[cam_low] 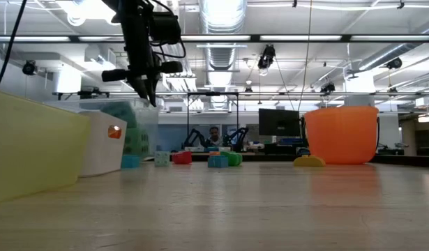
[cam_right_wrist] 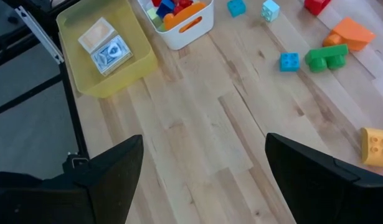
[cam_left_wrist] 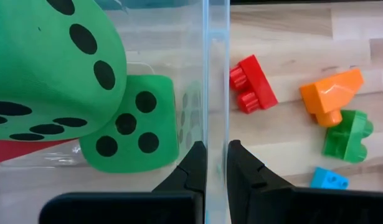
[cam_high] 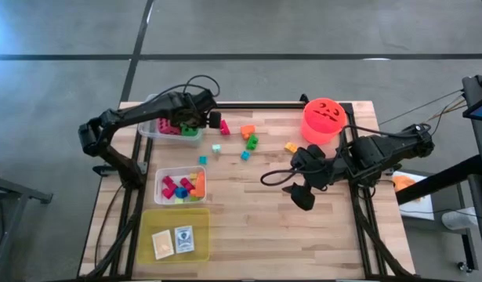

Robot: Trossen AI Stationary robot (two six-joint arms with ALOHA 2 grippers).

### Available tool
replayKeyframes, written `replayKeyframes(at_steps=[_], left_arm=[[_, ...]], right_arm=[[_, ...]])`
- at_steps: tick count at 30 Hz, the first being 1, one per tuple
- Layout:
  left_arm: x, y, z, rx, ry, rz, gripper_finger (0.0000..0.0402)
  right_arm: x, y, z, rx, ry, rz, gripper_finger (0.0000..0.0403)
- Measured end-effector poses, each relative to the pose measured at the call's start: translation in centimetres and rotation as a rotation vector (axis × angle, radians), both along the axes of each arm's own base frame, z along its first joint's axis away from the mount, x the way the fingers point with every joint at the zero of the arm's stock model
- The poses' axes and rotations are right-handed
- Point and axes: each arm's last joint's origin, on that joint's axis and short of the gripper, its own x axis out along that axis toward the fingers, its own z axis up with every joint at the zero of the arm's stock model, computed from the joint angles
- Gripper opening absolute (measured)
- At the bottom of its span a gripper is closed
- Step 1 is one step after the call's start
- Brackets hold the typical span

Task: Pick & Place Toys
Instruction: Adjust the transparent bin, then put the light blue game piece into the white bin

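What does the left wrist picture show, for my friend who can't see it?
The left gripper is shut, its fingers on either side of a clear tub's wall. Inside the tub sit two green dice with black dots. Outside, on the wooden table, lie red, orange, green and blue blocks.

Worktop (cam_high: 248, 211): pale wood planks, matt, visible grain. Tub (cam_left_wrist: 207, 74): clear glossy plastic, thin wall. Green dice (cam_left_wrist: 132, 124): matt, foam-like w/ black dots. Blocks (cam_left_wrist: 333, 96): smooth shiny plastic. Bucket (cam_high: 324, 119): smooth orange-red plastic. Left fingers (cam_left_wrist: 244, 171): matt black plastic.
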Motion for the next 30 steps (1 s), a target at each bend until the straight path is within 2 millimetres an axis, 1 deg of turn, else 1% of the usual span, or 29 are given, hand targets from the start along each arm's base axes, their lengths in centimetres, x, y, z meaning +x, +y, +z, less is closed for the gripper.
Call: replayKeyframes(at_steps=[8, 10, 16, 21, 26, 30], left_arm=[[-0.1, 0.0, 0.0, -0.004, 0.001, 0.009, 0.0022], [-0.1, 0.0, 0.0, -0.007, 0.002, 0.008, 0.0041], [0.0, -0.1, 0.0, -0.033, -0.015, 0.004, 0.0138], [-0.1, -0.1, 0.0, -0.028, -0.005, -0.033, 0.0199], [-0.4, -0.4, 1.0, -0.006, -0.015, -0.128, 0.0239], [-0.8, -0.9, 2.0, 0.041, -0.006, -0.253, 0.025]], right_arm=[[-0.1, 0.2, 0.0, 0.0, 0.0, 0.006, 0.0332], [-0.1, 0.2, 0.0, 0.0, 0.0, 0.008, 0.0332], [-0.1, 0.3, 0.0, 0.002, 0.0, 0.009, 0.0332], [-0.1, 0.3, 0.0, 0.002, 0.0, 0.009, 0.0332], [-0.1, 0.3, 0.0, -0.001, 0.0, 0.012, 0.0332], [-0.1, 0.3, 0.0, -0.005, 0.0, 0.017, 0.0332]])
